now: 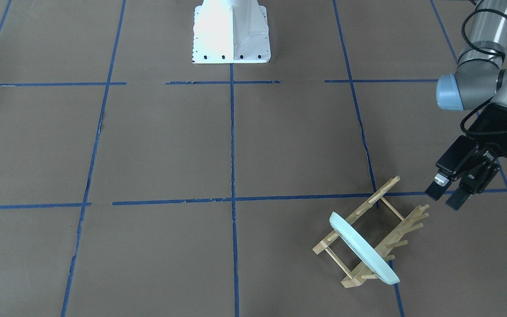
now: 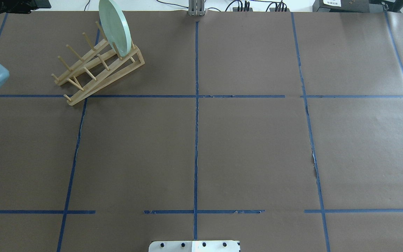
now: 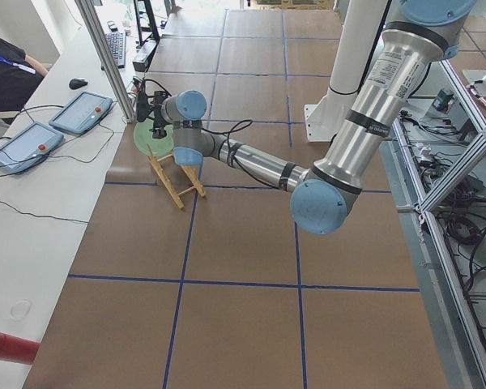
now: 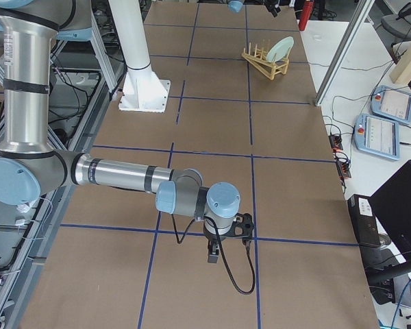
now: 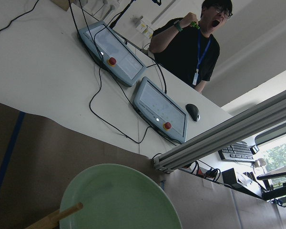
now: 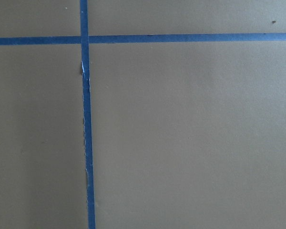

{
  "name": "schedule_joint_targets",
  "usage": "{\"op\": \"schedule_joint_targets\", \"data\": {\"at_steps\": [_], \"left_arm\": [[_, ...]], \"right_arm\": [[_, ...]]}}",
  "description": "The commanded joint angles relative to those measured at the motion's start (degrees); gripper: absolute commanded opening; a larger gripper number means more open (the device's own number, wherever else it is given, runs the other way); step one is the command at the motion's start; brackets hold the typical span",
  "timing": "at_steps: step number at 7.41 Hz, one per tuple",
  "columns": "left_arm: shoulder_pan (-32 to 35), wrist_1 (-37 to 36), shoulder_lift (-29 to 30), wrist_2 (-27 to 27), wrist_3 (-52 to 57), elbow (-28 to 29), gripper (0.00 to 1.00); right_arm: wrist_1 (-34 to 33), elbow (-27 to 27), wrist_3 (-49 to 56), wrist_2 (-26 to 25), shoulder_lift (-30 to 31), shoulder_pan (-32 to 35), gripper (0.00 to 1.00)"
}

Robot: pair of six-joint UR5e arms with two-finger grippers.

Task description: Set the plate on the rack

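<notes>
The pale mint-green plate [image 1: 363, 248] stands on edge between the pegs at one end of the light-wood rack [image 1: 381, 190]. It also shows in the overhead view [image 2: 114, 29], on the rack [image 2: 100, 75] at the table's far left. My left gripper [image 1: 445, 197] is open and empty, raised just off the rack's other end, touching neither rack nor plate. The left wrist view shows the plate [image 5: 119, 200] and one peg [image 5: 57, 217] below the camera. My right gripper [image 4: 216, 253] hangs low over bare table far from the rack; I cannot tell if it is open or shut.
The robot's white base [image 1: 231, 35] stands at the table's middle. Beyond the table edge by the rack are an aluminium post [image 3: 105, 57], two control tablets [image 5: 159, 109] with cables, and an operator [image 5: 195, 43]. Blue tape lines grid the brown table.
</notes>
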State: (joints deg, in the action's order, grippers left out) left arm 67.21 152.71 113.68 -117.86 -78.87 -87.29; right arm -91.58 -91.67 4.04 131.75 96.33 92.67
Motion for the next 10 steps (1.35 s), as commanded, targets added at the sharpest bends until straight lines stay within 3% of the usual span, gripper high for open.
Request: {"op": "schedule_joint_targets", "data": {"at_steps": [1,2,4,6,8,10], "left_arm": [[3.6,-12.0,-4.0,-0.9,12.4,-7.3,1.00],[4.9,-17.0,-7.0,-0.9,18.7,-11.1,1.00],[5.4,-18.7,-14.5,-1.0,29.4,-16.6,1.00],[9.5,-26.1,-17.3,-2.1,37.6,-16.8,1.00],[11.3,-31.4,-21.5,-8.1,48.6,-16.6,1.00],[12.9,-40.8,-22.0,-8.8,60.5,-15.7,1.00]], "right_arm": [[0.0,0.0,0.0,0.0,0.0,0.1,1.00],[0.0,0.0,0.0,0.0,0.0,0.0,1.00],[0.0,0.0,0.0,0.0,0.0,0.0,1.00],[0.0,0.0,0.0,0.0,0.0,0.1,1.00],[0.0,0.0,0.0,0.0,0.0,0.0,1.00],[0.0,0.0,0.0,0.0,0.0,0.0,1.00]]}}
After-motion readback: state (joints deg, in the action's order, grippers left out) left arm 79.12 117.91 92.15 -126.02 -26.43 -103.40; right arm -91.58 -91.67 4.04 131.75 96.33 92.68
